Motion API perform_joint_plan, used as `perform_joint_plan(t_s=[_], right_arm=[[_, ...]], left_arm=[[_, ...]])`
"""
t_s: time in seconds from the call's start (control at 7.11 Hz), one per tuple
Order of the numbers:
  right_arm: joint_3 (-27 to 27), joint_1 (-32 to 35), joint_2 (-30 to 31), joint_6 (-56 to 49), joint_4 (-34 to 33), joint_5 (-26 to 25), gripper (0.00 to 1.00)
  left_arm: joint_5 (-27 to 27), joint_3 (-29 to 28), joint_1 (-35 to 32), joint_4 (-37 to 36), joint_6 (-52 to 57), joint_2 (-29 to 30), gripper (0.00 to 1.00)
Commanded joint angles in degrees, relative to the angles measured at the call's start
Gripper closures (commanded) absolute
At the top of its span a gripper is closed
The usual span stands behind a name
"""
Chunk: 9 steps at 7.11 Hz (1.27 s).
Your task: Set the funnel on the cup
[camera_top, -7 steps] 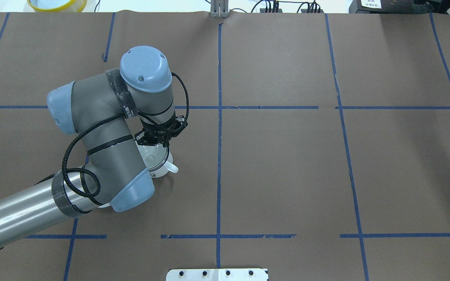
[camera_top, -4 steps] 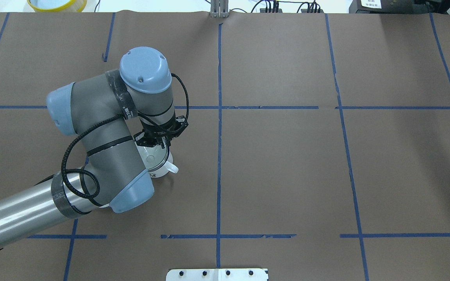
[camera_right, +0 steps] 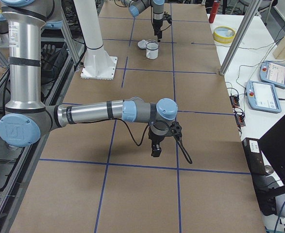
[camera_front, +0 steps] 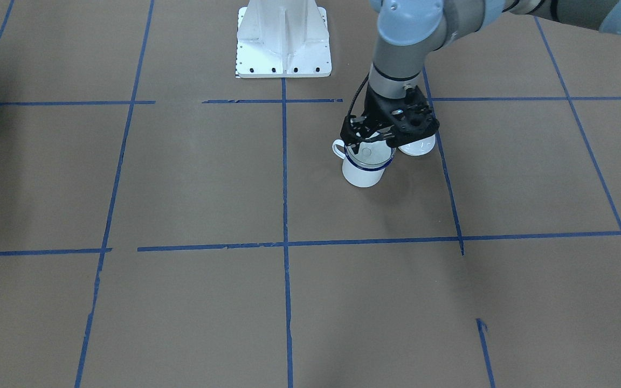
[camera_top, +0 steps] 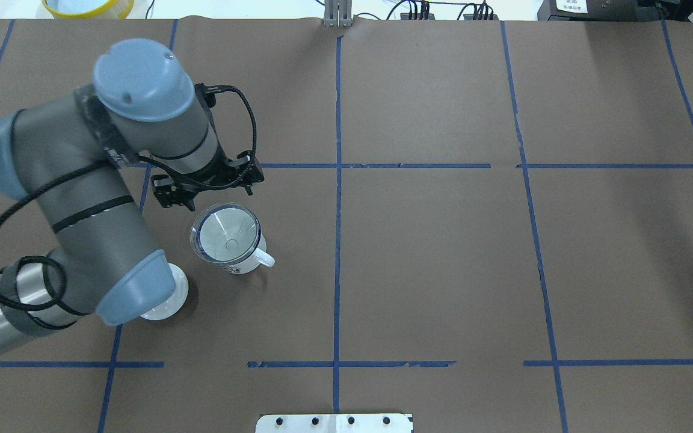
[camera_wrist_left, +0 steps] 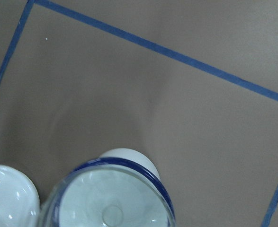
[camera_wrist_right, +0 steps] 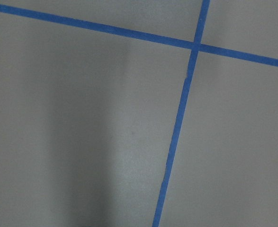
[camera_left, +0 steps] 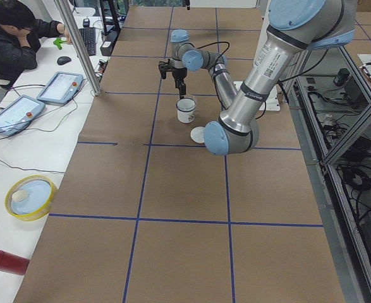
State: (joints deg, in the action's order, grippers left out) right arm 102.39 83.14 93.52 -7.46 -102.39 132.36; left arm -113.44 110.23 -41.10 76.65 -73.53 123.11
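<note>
You have one funnel (camera_top: 226, 233), seated in the mouth of the one cup (camera_top: 239, 265), its cone resting on the blue rim. One white lid (camera_top: 166, 304) lies near the cup on the tabletop (camera_top: 443, 240). Your left end effector (camera_top: 208, 187) hangs beside the cup, spread wide and holding nothing. Your right end effector (camera_right: 155, 148) hangs well apart from them; its spread cannot be told.

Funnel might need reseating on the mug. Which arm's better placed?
Left. The left gripper hangs, jaws open, just above the funnel seated in the cup; the right gripper is far from both.
</note>
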Motion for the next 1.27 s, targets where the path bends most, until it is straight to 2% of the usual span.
perform_joint_plan(t_s=[0.0,0.14,0.56,0.84,0.98,1.12], right_arm=[[0.0,0.0,0.0,-0.01,0.0,0.0,0.0],[0.0,0.0,0.0,-0.01,0.0,0.0,0.0],[0.0,0.0,0.0,-0.01,0.0,0.0,0.0],[0.0,0.0,0.0,-0.01,0.0,0.0,0.0],[0.0,0.0,0.0,-0.01,0.0,0.0,0.0],[0.0,0.0,0.0,-0.01,0.0,0.0,0.0]], left_arm=[[-4.2,2.37,-11.49,7.59,19.82,-9.86,0.0],[-9.72,2.36,-17.55,11.29,30.62,-15.57,0.0],[-11.1,2.01,-32.23,12.91,58.39,-28.58,0.0],[-14.24,-3.84,-44.09,13.0,79.41,-34.32,0.0],[-16.35,-7.53,-49.2,12.74,83.77,-35.3,0.0],[-16.02,-9.92,-50.04,12.65,83.99,-37.14,0.0]])
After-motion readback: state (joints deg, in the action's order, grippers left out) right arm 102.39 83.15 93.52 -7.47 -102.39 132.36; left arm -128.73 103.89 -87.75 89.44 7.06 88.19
